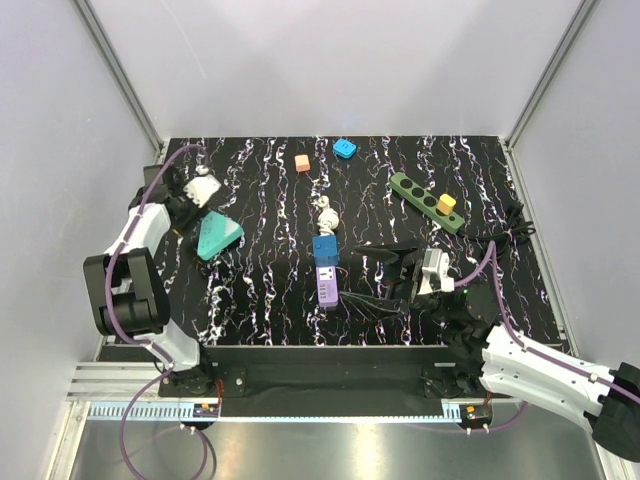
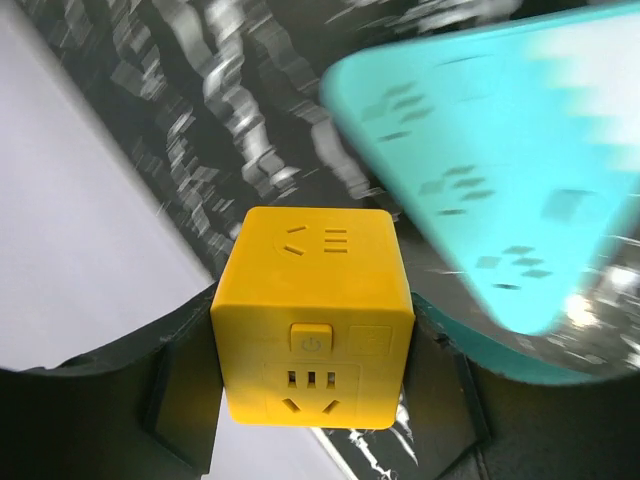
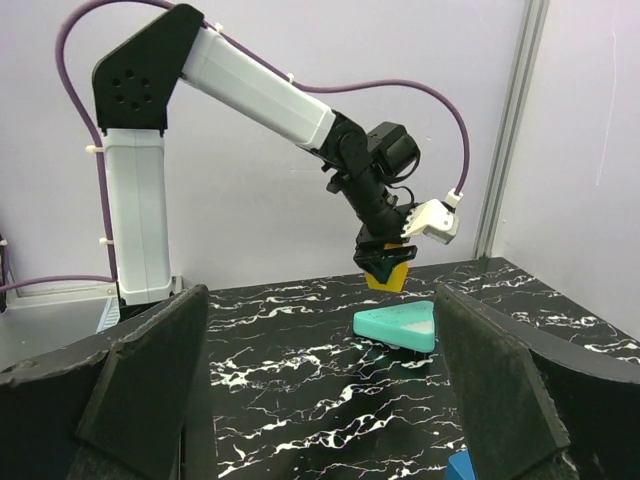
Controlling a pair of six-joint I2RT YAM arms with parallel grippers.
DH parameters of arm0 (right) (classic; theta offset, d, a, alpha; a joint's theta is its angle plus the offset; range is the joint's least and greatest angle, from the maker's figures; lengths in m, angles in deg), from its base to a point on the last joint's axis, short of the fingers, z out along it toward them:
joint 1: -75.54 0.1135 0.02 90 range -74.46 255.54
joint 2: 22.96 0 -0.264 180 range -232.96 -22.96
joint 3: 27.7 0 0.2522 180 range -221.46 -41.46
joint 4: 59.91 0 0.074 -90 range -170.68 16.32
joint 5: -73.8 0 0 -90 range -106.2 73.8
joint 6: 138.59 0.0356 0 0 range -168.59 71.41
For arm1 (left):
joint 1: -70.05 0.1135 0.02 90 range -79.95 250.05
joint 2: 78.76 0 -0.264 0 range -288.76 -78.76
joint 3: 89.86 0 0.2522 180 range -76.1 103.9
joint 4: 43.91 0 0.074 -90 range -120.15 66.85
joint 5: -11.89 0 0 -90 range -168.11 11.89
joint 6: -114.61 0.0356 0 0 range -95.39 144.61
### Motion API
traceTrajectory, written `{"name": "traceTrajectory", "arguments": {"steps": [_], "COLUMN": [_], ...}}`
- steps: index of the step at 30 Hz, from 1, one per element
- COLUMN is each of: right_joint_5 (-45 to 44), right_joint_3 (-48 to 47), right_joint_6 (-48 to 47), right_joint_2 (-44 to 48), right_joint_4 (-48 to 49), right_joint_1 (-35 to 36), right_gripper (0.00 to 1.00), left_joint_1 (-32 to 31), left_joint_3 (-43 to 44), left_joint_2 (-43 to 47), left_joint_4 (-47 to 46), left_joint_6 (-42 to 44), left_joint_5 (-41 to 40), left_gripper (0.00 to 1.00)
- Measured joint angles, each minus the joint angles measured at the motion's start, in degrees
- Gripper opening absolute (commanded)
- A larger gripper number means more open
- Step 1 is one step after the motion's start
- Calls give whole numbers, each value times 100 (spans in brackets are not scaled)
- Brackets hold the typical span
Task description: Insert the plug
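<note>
Two claws, two jobs. My right gripper hangs with jaws wide apart high over the worktop's middle, free to steady things. Farther off, at the left edge, my left gripper clamps the yellow plug cube just beside the teal socket block, probably to line it up.

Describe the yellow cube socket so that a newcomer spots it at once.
Find the black marbled table and look to its far left part, where the left gripper hangs beside a teal triangular power strip. The yellow cube socket is clamped in that gripper, off the table: the only item held aloft.
</note>
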Motion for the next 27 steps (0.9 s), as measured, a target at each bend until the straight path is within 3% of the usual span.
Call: {"name": "traceTrajectory", "arguments": {"steps": [6,10,22,27], "right_joint_5": [7,7,59,85], "right_joint_3": [0,0,0,0], "right_joint_6": [-2,-7,-7,2], "right_joint_2": [63,61,-90,-151], "right_joint_4": [0,-4,-15,-35], "right_joint_1": [0,0,0,0], "right_gripper": [100,100,100,100], "left_joint_1": [492,479,-136,-907], "left_joint_3": [2,-90,-400,-710], "left_joint_2": [-326,-417,-345,79], "left_joint_4": [-540,-605,-455,-136], "left_joint_6": [-1032,-1416,-2074,-2332], "left_joint_5": [-313,-177,151,199], "left_gripper": [0,0,0,0]}}
